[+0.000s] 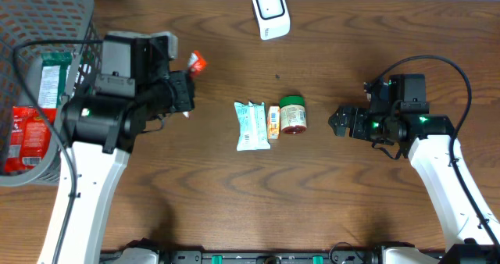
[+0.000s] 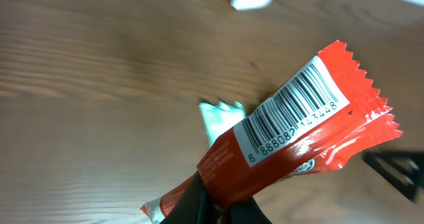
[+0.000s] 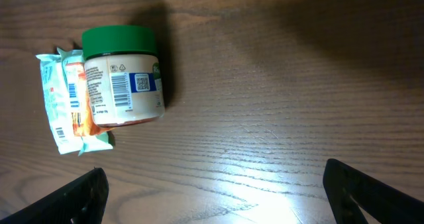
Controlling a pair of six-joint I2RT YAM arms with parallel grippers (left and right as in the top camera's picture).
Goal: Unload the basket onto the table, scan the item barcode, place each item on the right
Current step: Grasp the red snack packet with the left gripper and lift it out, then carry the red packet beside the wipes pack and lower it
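Left fingers clamped a glossy red packet above the wooden bench.
Only the left wrist view showed its barcode; right fingers stood wide near a green-lidded jar.

Mock shop checkout on lab-style rig. Evidence: grey plastic mesh shopping basket at far left, packaged goods inside. Small white rounded barcode scanner on dark wood-grain bench. Green-lidded jar, one pale green and one orange snack packet mid-bench, printed barcodes showing. White left robot arm, white right robot arm flank bench.
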